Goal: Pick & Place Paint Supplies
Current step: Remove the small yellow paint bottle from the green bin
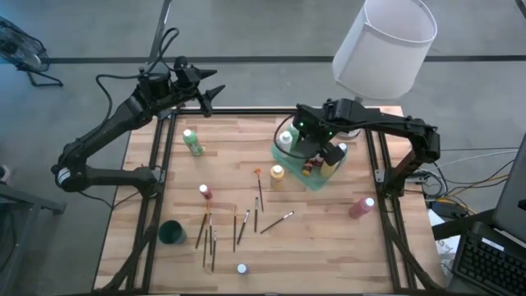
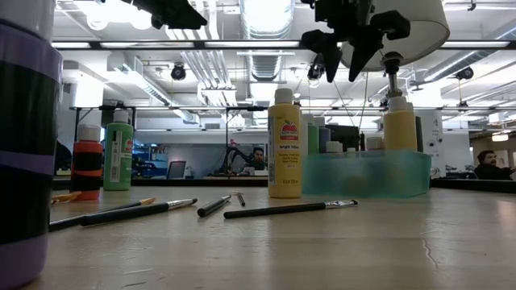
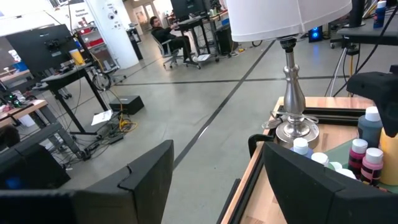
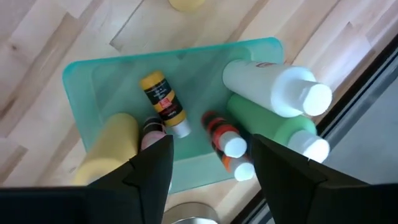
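High view: your right gripper (image 1: 316, 152) hangs over the translucent green tray (image 1: 289, 156) at about 2 o'clock on the bench (image 1: 329, 247), jaws apart and holding nothing. Your left gripper (image 1: 209, 92) waits off the bench's far edge near 11 o'clock, jaws also apart.

Largest risk first. The tray is crowded: in the right wrist view a white bottle (image 4: 273, 87) and a green bottle (image 4: 280, 127) stand beside a small yellow bottle (image 4: 165, 102) and a red one (image 4: 222, 140). If you lift crooked, a jaw could clip a cap and tip the standing bottles or shove the tray.

Next, the lamp (image 1: 385, 45) stands just beyond the tray; a wide swing could strike it.

Loose supplies remain: a yellow bottle (image 1: 278, 173) just beside the tray, a green one (image 1: 192, 141) at 10 o'clock, a pink one (image 1: 362, 207) at 4 o'clock, a red one (image 1: 205, 192) near centre.

Smallest, the brushes (image 1: 208, 234) near 6 o'clock lie flat and thin; they may slip from the jaws, in my judgement.
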You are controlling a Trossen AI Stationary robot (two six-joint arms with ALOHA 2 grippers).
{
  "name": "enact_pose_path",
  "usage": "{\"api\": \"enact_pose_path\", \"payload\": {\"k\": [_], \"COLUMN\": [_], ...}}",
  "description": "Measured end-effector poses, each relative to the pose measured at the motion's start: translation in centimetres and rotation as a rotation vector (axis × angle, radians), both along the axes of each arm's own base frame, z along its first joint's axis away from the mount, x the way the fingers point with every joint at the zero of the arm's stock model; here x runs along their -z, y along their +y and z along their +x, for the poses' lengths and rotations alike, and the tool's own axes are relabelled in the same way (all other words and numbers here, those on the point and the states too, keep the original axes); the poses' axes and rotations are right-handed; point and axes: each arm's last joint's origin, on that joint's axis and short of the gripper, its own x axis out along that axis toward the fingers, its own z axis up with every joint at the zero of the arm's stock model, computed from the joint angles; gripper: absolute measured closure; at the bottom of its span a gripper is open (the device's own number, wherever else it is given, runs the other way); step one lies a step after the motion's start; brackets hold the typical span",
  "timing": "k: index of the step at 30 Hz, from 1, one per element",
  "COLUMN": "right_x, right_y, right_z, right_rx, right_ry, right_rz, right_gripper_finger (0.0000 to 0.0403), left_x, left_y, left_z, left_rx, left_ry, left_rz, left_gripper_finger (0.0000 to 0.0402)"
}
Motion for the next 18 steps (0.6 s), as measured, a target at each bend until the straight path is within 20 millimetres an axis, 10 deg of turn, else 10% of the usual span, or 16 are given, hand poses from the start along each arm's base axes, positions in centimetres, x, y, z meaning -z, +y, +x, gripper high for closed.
{"api": "enact_pose_path", "payload": {"k": [18], "right_x": [5.9], "right_y": [1.9], "right_z": [0.5], "right_rx": [-0.042], "right_ry": [0.067], "right_rz": [0.07], "right_gripper_finger": [0.0234], "left_x": [0.0], "left_y": [0.0], "left_z": [0.0], "left_rx": [0.0], "left_ry": [0.0], "left_rz": [0.0], "left_gripper_finger": [0.0149]}}
